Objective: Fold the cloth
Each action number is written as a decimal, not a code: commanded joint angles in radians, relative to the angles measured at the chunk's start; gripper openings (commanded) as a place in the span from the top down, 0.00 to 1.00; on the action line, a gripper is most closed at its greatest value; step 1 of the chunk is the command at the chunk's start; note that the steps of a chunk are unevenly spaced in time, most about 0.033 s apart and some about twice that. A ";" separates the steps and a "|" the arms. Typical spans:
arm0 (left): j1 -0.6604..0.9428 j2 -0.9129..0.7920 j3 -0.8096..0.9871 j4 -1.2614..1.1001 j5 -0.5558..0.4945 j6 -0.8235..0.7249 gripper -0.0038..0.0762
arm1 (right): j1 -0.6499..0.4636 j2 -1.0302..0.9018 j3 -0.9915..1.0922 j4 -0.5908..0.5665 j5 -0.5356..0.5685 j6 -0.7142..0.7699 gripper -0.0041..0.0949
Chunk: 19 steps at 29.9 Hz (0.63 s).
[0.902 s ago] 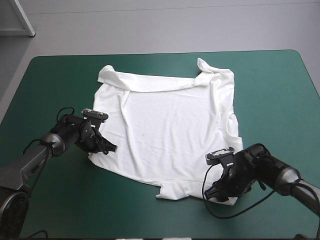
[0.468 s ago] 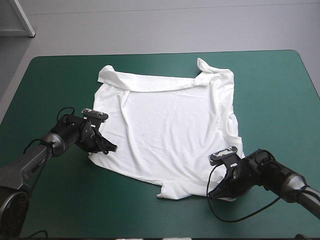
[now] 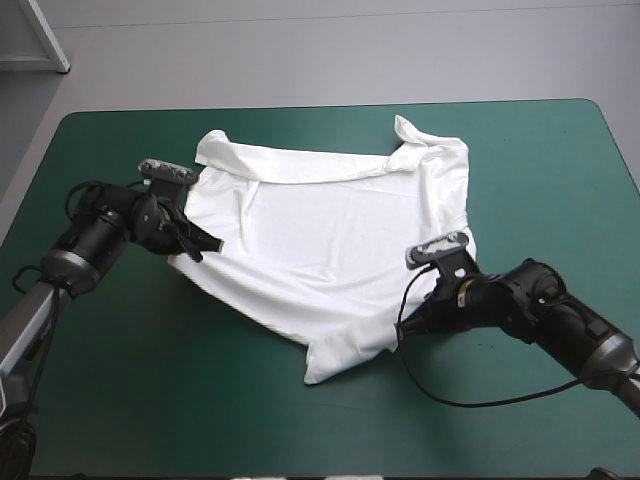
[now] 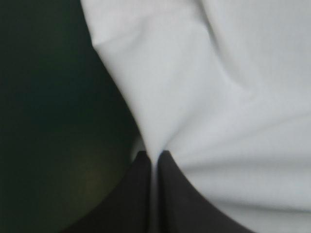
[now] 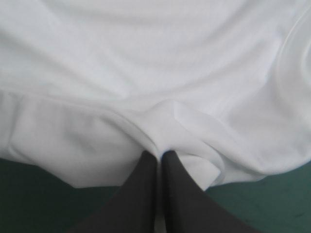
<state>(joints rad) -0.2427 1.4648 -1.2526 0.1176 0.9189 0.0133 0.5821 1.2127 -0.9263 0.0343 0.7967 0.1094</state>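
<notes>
The left gripper [image 4: 153, 154] is clenching a thin pinch of the white T-shirt [image 3: 340, 225] between its black fingers [image 4: 133, 199]. Fabric is fanning out ahead of the tips, with the teal-green cover [image 3: 120, 400] beside them. The right gripper [image 5: 159, 154] is gripping a bunched hem fold. Beyond both, the shirt is lying spread mid-table, its near corner sagging between them.

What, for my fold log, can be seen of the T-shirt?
The T-shirt is white, short-sleeved, thin soft cloth with wrinkles. It lies mostly spread on the teal-green cover mid-table, with a folded-over band along its far edge. Its near part is pinched and raised: the left gripper is shut on one side edge, the right gripper on the other, and a near corner droops to the cover.
</notes>
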 commanded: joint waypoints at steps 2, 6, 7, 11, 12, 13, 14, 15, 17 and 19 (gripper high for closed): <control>-0.001 -0.071 -0.252 0.007 0.093 0.006 0.93 | 0.001 -0.035 -0.255 -0.108 0.044 0.015 0.98; -0.001 -0.073 -0.504 0.002 0.189 0.039 0.93 | 0.001 -0.035 -0.480 -0.169 0.070 0.016 0.98; -0.001 -0.073 -0.566 -0.011 0.207 0.050 0.93 | 0.001 -0.035 -0.540 -0.182 0.077 0.016 0.98; -0.001 -0.073 -0.801 -0.111 0.240 0.105 0.93 | 0.001 -0.035 -0.757 -0.239 0.091 -0.012 0.98; -0.001 -0.073 -0.861 -0.145 0.242 0.122 0.93 | 0.001 -0.035 -0.810 -0.249 0.091 -0.012 0.98; -0.001 -0.073 -0.906 -0.174 0.242 0.139 0.93 | 0.001 -0.035 -0.862 -0.257 0.091 -0.020 0.98; -0.001 -0.073 -0.959 -0.203 0.240 0.155 0.93 | 0.001 -0.035 -0.903 -0.262 0.091 -0.026 0.98; -0.001 -0.073 -1.010 -0.229 0.238 0.169 0.93 | 0.001 -0.035 -0.951 -0.273 0.089 -0.034 0.98; -0.001 -0.073 -1.090 -0.269 0.232 0.190 0.93 | 0.001 -0.035 -1.034 -0.278 0.080 -0.053 0.98; -0.001 -0.073 -1.164 -0.274 0.222 0.190 0.93 | 0.001 -0.035 -1.116 -0.280 0.065 -0.068 0.98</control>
<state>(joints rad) -0.2427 1.4209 -2.3016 -0.1152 1.2169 0.1909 0.5821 1.2074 -1.9213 -0.2146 0.9529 0.0703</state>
